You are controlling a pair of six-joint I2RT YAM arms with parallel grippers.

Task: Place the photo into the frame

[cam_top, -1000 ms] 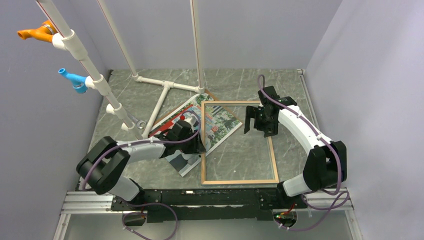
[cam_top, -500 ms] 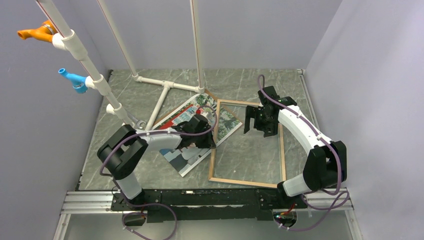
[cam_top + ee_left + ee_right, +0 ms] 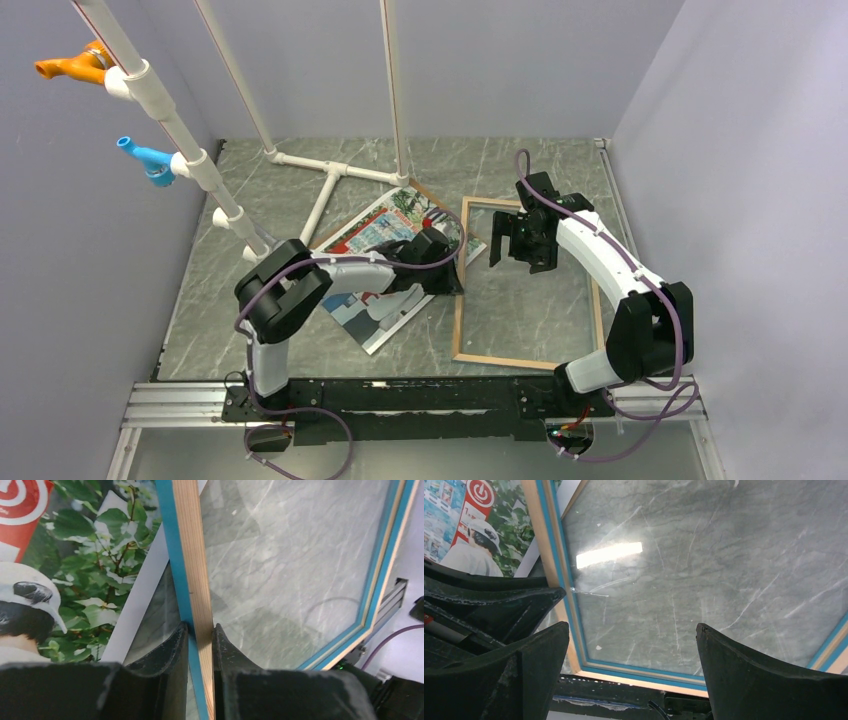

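Observation:
The frame [image 3: 527, 359] lies flat on the table, light wood face up, with a clear pane. My left gripper [image 3: 455, 283] is shut on its left rail; in the left wrist view the fingers pinch the wood-and-blue rail [image 3: 192, 570]. The photo [image 3: 385, 235] lies picture side up left of the frame, its right corner by the frame's left rail. It also shows in the left wrist view [image 3: 75, 555] and in the right wrist view [image 3: 479, 530]. My right gripper [image 3: 518, 250] is open and empty above the frame's far part, over the pane [image 3: 704, 565].
A brown backing board [image 3: 418, 186] sticks out from under the photo's far corner. A white pipe stand [image 3: 330, 170] with tall poles occupies the back left. The arms' base rail [image 3: 400, 395] runs along the near edge. Grey walls close both sides.
My left gripper has dragged the frame to the right, off most of the photo. The left arm has stretched further right. The right arm has stayed in place.

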